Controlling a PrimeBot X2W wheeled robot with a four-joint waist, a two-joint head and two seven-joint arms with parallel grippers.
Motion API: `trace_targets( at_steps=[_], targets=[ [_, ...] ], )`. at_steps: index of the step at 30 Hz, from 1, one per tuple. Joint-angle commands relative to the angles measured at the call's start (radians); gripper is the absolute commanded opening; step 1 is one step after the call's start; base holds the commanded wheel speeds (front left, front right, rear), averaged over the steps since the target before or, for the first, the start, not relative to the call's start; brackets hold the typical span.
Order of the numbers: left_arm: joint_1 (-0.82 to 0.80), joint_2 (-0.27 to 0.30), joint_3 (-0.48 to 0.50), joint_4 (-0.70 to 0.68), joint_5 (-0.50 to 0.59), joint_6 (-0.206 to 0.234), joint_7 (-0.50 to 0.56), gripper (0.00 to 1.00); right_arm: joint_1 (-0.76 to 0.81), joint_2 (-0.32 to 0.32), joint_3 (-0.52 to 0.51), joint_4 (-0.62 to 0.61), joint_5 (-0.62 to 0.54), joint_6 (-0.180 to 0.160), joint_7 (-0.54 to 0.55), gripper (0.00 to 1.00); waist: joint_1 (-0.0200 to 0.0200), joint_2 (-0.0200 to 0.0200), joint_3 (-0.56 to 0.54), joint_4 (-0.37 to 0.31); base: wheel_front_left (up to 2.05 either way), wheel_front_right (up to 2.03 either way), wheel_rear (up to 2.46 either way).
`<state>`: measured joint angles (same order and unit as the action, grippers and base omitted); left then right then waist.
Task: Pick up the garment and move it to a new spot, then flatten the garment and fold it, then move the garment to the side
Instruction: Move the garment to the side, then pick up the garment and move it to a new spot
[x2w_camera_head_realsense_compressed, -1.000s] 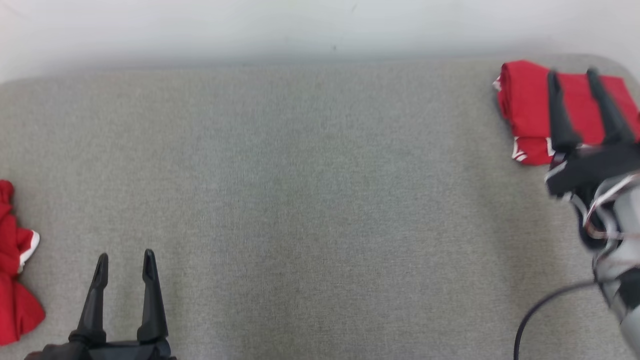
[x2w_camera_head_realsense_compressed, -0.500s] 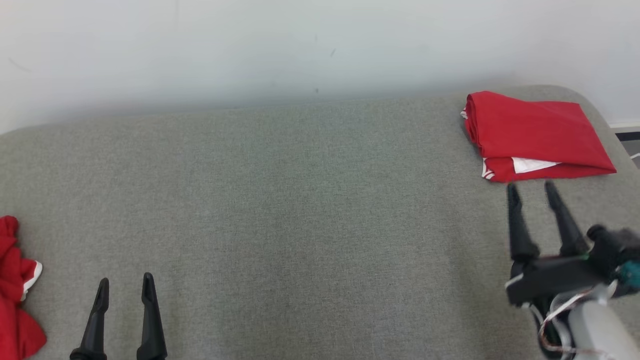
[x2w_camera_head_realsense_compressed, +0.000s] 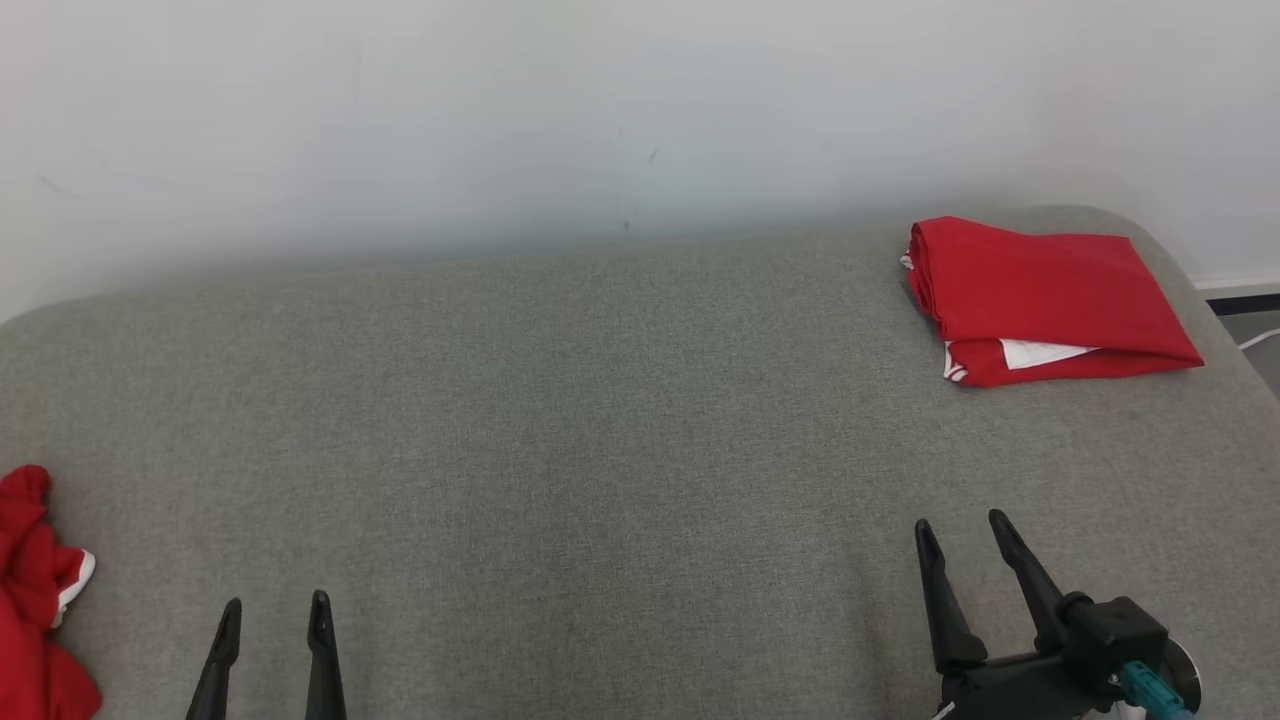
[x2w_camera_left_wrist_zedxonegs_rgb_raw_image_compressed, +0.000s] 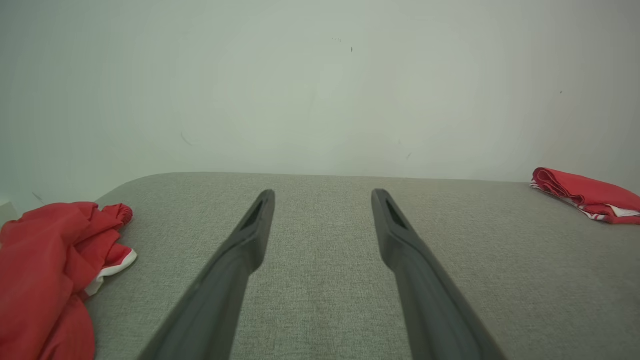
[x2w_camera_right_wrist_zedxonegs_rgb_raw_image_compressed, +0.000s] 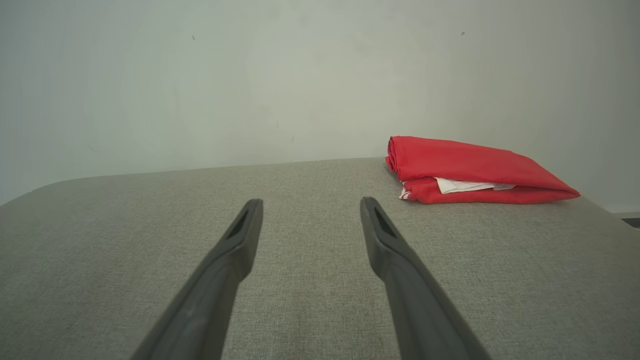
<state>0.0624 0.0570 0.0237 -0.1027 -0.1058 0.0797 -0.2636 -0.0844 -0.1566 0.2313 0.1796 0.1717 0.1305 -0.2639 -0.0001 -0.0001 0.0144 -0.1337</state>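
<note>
Our right gripper (x2w_camera_head_realsense_compressed: 958, 520) is low over the near right part of the grey padded surface (x2w_camera_head_realsense_compressed: 600, 420). Its two long dark fingers stand apart with nothing between them. They point away from us toward the pale wall (x2w_camera_head_realsense_compressed: 500, 120) and lean a little to the left in the head view. Behind the fingers we see the black wrist block, with a teal connector (x2w_camera_head_realsense_compressed: 1140, 685) on its right side. In the right wrist view the fingers run low and almost level with the fabric. From these angles we cannot say for certain whether the tips hover just above the fabric or brush it.

Our left gripper (x2w_camera_head_realsense_compressed: 276, 600) is at the near left, its fingers rising from the bottom edge of the head view. They are spread just as wide, hold nothing and point straight ahead. The two grippers are well apart, with bare grey fabric between them.

The folded red garment (x2w_camera_head_realsense_compressed: 1040, 300) lies ahead of the right gripper and somewhat to its right, well clear of the fingertips. It is close to the far right corner of the surface, near the wall. Its rolled fold faces left, and a strip of white shows between the layers on the edge nearest the gripper. From the left gripper it is far off to the right.

A crumpled red garment (x2w_camera_head_realsense_compressed: 30, 600) with white trim lies to the left of the left gripper, near it but not touching, at the left edge of the surface.
</note>
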Motion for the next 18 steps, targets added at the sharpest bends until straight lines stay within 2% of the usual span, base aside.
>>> trace_targets(
  at_steps=[1,13,18],
  targets=[
    [0.016,0.011,-0.003,0.01,0.02,-0.005,-0.001,1.0,0.016,0.003,0.005,0.005,-0.016,0.0,0.0,1.0,0.0001,0.0001,-0.006,-0.003,0.0,0.0,0.0],
    [0.023,0.026,-0.027,0.036,0.054,-0.019,-0.001,1.0,0.017,0.021,-0.008,0.033,-0.043,0.0,0.006,1.0,0.0001,0.0001,-0.021,0.01,0.0,0.0,0.0],
    [0.032,0.024,-0.024,0.043,0.055,-0.008,-0.001,1.0,0.014,0.021,-0.007,0.038,-0.038,0.0,0.006,1.0,0.0001,0.0001,-0.024,0.015,0.0,0.0,0.0]
  ],
)
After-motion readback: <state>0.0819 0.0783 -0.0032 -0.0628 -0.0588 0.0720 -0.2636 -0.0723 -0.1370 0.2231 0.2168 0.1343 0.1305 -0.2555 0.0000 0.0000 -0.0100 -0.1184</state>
